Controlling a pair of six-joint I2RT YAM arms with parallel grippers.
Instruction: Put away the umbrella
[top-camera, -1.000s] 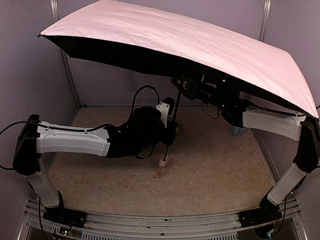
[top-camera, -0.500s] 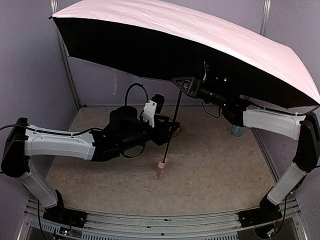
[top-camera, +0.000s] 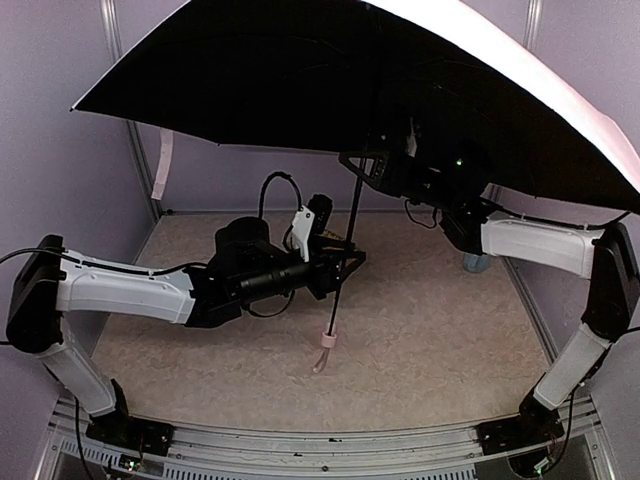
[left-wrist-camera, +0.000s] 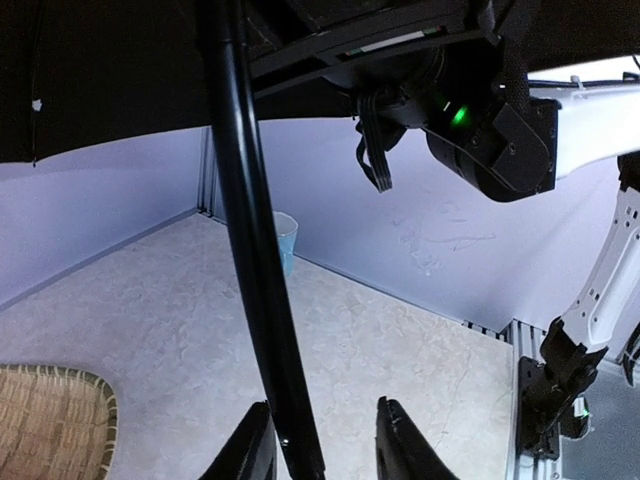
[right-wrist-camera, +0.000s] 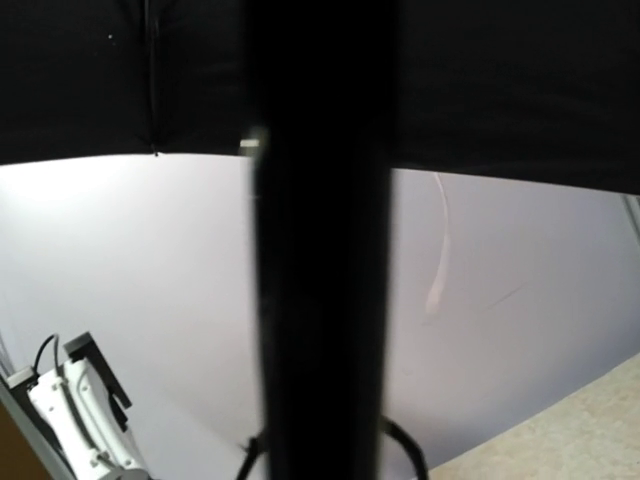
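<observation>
The umbrella is open and held in the air, its canopy tilted so the black underside faces the top view, with pale pink fabric along the right rim. The thin black shaft slants down to the pale pink handle, which hangs just above the table. My right gripper is shut on the shaft high up under the canopy; in the right wrist view the shaft hides the fingers. My left gripper is open around the shaft, which rests against the left finger.
A woven bamboo tray lies on the table under my left arm. A blue cup stands at the back right by the wall, also in the left wrist view. The canopy's pink strap dangles at back left. Walls enclose the table.
The canopy has tipped up and toward the camera, so its black underside now shows instead of the pink top. The handle has swung slightly nearer. The left gripper stays around the shaft.
</observation>
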